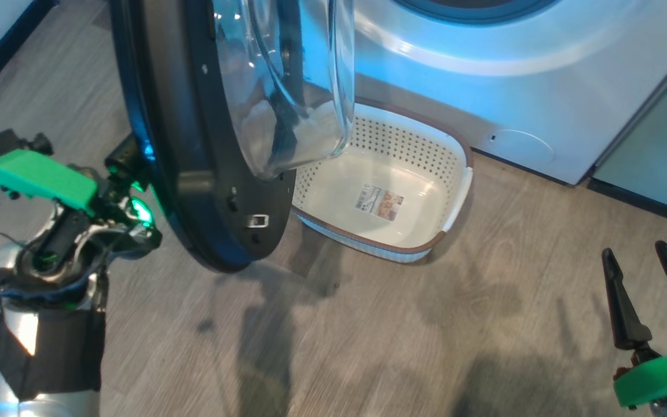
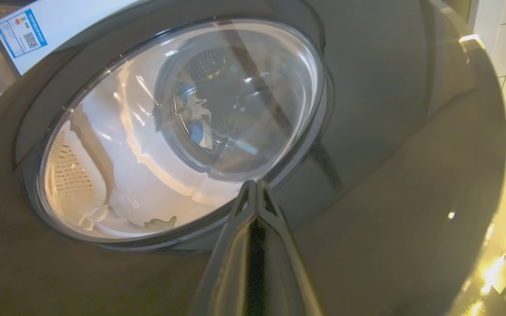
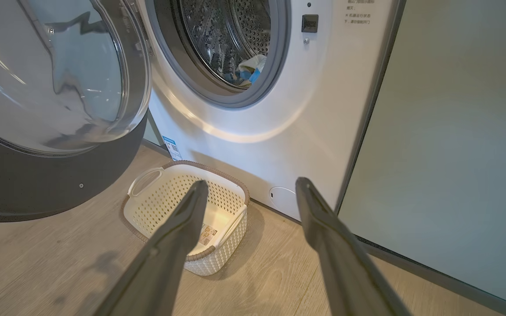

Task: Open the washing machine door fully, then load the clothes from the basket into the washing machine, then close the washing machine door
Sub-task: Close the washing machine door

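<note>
Washing machine (image 3: 279, 131) stands white beside a pale green cabinet panel (image 3: 455, 131), its drum mouth exposed. Washing machine door (image 1: 194, 174) hangs open to the robot's left with the glass dome facing inward. Its lower rim is above the floor (image 1: 368, 347), near the basket (image 1: 461, 156), and looks clear of it in the right wrist view. Basket sits on the floor just in front of the machine, empty except for its paper label. Clothes (image 3: 248, 70), pale fabric with a blue piece, lie inside the drum near its lower lip. Loading is judged complete, and the step in hand is judged to be closing the door. Left claw (image 2: 256, 184) has its fingers pressed together on nothing and points at the door's glossy outer face just below the glass; contact cannot be confirmed. Right claw (image 1: 636, 249) is spread wide and empty, well above the floor and well apart from the door. Recommended: push with the closed tips on the black rim rather than the glass, near the free edge, following the door's arc. Check that no fabric trails over the grey seal, then press until the latch seats. Risk: tips sliding on the glossy surface.
</note>
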You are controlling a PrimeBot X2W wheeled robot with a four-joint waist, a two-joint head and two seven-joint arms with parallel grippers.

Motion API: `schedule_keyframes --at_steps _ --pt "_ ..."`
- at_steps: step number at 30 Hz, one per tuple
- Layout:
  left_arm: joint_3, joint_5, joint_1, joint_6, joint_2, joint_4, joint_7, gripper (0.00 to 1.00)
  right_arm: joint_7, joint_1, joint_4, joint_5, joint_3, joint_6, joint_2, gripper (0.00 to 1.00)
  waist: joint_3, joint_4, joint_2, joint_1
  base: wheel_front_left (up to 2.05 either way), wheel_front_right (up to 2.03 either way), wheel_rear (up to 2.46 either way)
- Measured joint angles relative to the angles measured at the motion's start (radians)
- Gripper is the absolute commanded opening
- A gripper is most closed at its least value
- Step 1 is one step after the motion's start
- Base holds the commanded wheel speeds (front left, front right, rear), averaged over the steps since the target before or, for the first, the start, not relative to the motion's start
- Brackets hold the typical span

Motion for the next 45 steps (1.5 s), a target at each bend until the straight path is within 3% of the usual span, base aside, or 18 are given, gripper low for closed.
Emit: schedule_keyframes --at_steps 10,31,45 --pt "-0.031 0.008 0.000 0.000 -0.019 -0.006 0.031 0.00 -0.032 -0.026 0.039 0.004 0.017 0.000 0.015 1.00 -0.008 -0.075 0.0000 0.0000 0.00 0.00 0.00" --pt "-0.049 0.053 -0.076 0.000 -0.037 0.066 0.037 0.00 -0.110 -0.078 0.126 0.018 0.023 0.000 0.063 1.00 -0.002 -0.317 0.0000 0.0000 0.00 0.00 0.00" --pt "-0.054 0.070 -0.149 0.000 -0.045 0.146 0.006 0.00 -0.137 -0.095 0.169 0.020 0.033 0.000 0.072 1.00 -0.006 -0.395 0.0000 0.0000 0.00 0.00 0.00"
